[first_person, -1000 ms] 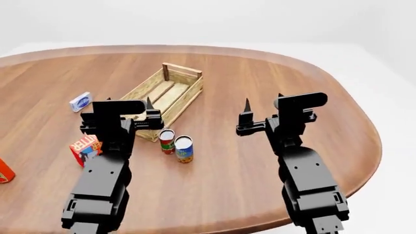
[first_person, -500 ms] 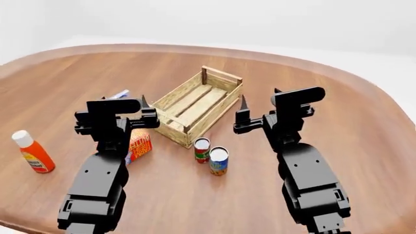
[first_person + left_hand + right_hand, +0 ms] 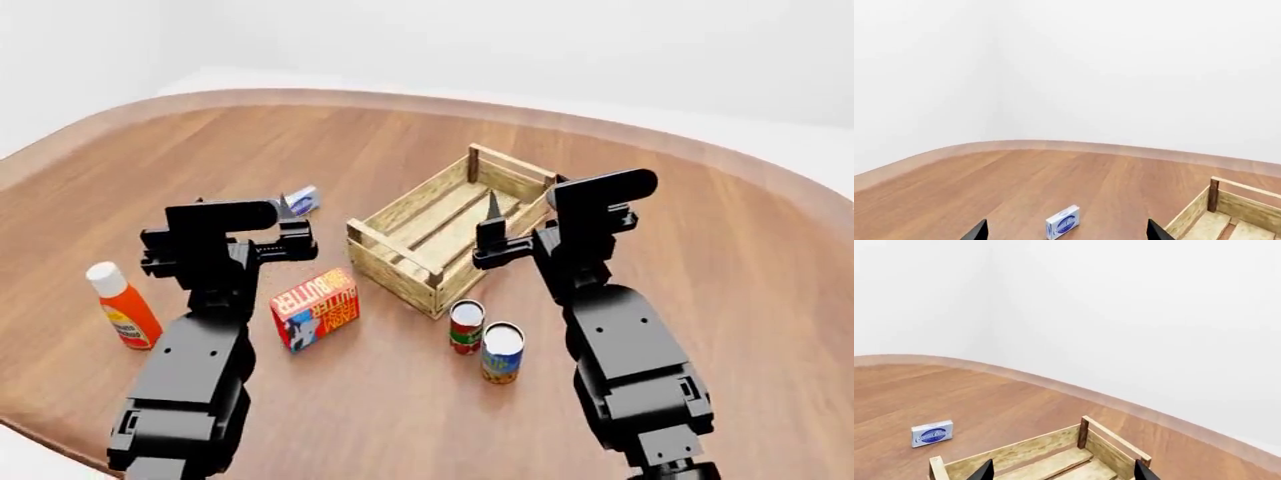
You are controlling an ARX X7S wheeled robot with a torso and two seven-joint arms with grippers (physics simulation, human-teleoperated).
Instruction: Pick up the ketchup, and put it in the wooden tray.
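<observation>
The ketchup (image 3: 120,306), a slim orange bottle, stands near the oval wooden table's (image 3: 694,230) left edge, bare wood around it. The slatted tray (image 3: 447,232) sits mid-table. Both grippers, left (image 3: 274,232) and right (image 3: 523,232), hover spread wide, empty.

The left arm hides part of the small blue box (image 3: 302,200); wrist views crop both grippers' fingers (image 3: 978,231).

A rounded wooden table (image 3: 694,200) carries the upright ketchup (image 3: 122,305), a butter box (image 3: 315,307), the wooden tray (image 3: 447,232), two small cans (image 3: 486,340) standing just beside it, and a blue-and-white packet (image 3: 302,200)
</observation>
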